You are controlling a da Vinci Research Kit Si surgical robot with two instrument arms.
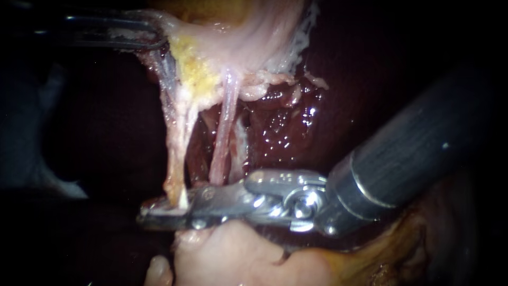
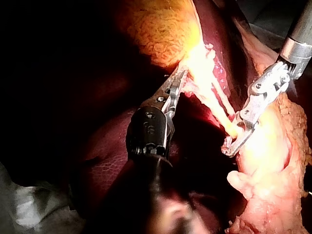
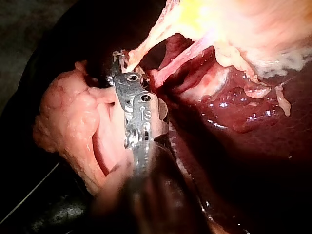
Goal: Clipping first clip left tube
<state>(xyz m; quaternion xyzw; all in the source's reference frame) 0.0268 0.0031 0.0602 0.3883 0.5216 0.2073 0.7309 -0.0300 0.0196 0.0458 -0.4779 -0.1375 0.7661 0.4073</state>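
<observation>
The left tube (image 1: 174, 132) hangs taut from the yellowish fat under the gallbladder (image 1: 259, 32) down to its lower end, where it passes between the jaws of my right instrument (image 1: 153, 212). The pinker right tube (image 1: 223, 132) runs just beside it and seems to lie outside the bite, behind the upper jaw. The 2 jaws appear to press the left tube from opposite sides, closed on it low down (a white clip can be made out between the jaws). I judge the step in hand to be the squeeze itself. The next move calls for a full, steady closure, then opening and backing straight off without dragging the tube. The right shaft enters from the right and slants down to the left over pale fatty tissue (image 1: 233, 254), with dark liver (image 1: 286, 127) behind. My left instrument (image 1: 154, 38) pinches the gallbladder's edge, holding the tubes stretched.
</observation>
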